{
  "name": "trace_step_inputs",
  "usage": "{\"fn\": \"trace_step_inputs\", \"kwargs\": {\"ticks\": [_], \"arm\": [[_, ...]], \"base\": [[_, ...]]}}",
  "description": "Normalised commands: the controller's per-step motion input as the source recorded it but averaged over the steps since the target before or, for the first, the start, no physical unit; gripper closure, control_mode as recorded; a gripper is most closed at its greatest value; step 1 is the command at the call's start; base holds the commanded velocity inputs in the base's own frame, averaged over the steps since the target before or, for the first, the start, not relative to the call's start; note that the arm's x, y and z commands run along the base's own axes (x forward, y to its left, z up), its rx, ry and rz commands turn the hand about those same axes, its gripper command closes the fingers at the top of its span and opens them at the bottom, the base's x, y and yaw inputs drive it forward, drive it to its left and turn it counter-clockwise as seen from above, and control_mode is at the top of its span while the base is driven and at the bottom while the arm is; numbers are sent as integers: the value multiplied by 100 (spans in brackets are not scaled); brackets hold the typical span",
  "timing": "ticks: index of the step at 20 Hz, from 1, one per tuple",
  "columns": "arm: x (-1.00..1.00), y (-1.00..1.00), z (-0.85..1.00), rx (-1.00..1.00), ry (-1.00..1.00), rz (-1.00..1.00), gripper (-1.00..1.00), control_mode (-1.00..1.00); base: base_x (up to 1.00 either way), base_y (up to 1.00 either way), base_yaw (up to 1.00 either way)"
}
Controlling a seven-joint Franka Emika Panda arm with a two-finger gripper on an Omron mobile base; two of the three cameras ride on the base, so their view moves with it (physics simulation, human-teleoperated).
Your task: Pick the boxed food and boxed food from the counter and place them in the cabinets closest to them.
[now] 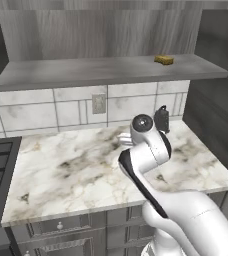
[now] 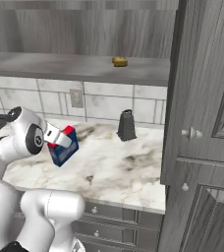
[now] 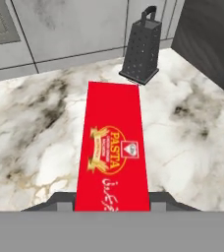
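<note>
Red pasta carton (image 3: pixel 113 147) sits clamped between the closed jaws of the gripper (image 3: pixel 112 203), whose dark fingers (image 3: pixel 60 204) press its long sides in the hand view; the carton's length runs toward twelve o'clock there. From the right base view the carton (image 2: pixel 63 147) shows a blue side and a red top, tilted and lifted off the marble counter (image 2: pixel 119 170), with the gripper (image 2: pixel 59 139) on it. A dark metal grater (image 3: pixel 141 49) stands upright on the counter at about one o'clock from the carton, near the tiled wall. Above, on the grey cabinet shelf (image 1: pixel 86 72), a small tan-brown sponge (image 1: pixel 164 60) rests at the shelf's two o'clock end
</note>
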Motion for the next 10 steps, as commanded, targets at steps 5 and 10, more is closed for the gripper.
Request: {"fn": "trace_step_inputs", "kwargs": {"ticks": [5,10], "arm": [[-21,-8,58,0,-13,5,100,-100],[-25,-6,62,0,-8,10,100,-100]], "base": [[0,0,0],[0,0,0]]}}
